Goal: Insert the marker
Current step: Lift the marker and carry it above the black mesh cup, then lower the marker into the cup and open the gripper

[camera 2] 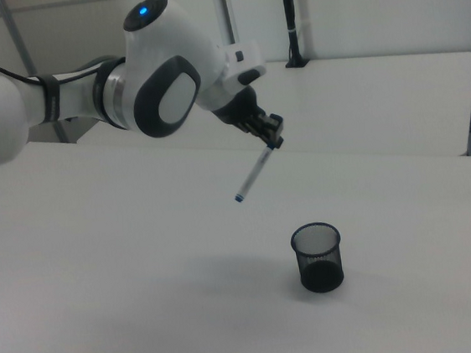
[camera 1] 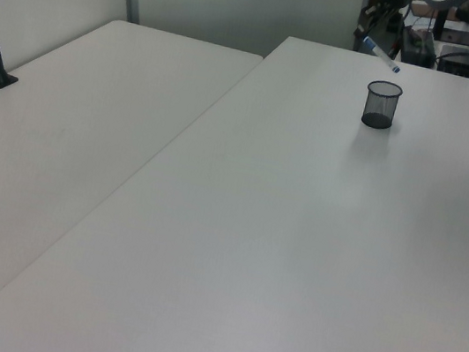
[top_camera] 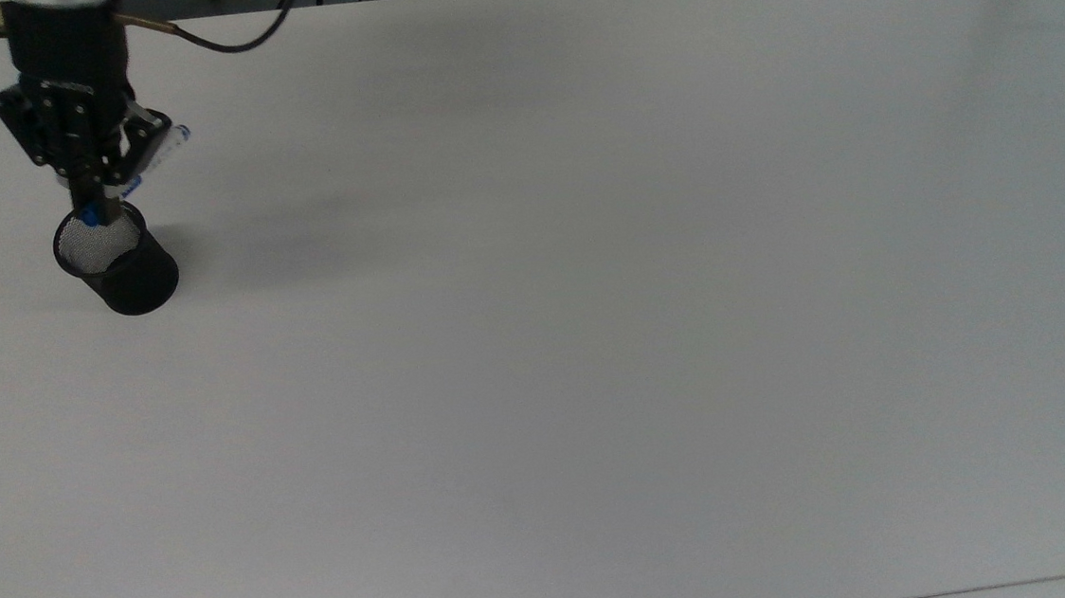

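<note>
Gripper [camera 2: 272,135] clamps marker [camera 2: 254,174] aloft, tilted, above mesh cup [camera 2: 318,257]; table [top_camera: 592,332] around bare.

arm [top_camera: 65,32] cropped at top edge

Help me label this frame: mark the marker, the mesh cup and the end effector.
marker [camera 2: 253,176], right view, mid-barrel.
mesh cup [camera 2: 318,260], right view, front wall.
end effector [camera 2: 272,136], right view, between fingertips clamping the marker's top.
</note>
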Tool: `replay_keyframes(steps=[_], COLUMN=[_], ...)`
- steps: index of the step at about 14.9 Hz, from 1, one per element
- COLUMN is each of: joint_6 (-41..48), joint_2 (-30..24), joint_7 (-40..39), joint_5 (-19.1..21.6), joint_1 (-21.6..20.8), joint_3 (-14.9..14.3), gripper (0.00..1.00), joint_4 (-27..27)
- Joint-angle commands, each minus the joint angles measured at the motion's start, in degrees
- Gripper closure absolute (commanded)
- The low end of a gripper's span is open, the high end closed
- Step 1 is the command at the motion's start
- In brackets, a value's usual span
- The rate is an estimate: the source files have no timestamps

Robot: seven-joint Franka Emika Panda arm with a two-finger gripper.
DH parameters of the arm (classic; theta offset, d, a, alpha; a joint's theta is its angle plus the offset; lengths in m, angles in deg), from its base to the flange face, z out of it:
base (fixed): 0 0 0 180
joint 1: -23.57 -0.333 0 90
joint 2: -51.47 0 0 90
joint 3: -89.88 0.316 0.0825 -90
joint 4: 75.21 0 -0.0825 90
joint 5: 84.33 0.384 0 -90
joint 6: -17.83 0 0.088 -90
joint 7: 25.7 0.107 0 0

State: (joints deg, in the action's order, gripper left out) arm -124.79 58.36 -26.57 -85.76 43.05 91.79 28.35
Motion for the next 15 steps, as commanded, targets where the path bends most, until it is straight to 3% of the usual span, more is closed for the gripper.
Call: replay_keyframes(steps=[1, 8, 15], joint_6=[-13.44, -36.47, -47.75], joint_2=[-1.44, 4.7, 9.99], joint_7=[-10.28, -13.1, -15.03], joint_5=[4.41, 4.42, 4.33], joint_1=[3.19, 6.36, 6.54], joint_3=[-0.24, -0.24, -0.33], gripper=[1.0, 1.0, 0.99], joint_4=[8.31, 13.77, 17.02])
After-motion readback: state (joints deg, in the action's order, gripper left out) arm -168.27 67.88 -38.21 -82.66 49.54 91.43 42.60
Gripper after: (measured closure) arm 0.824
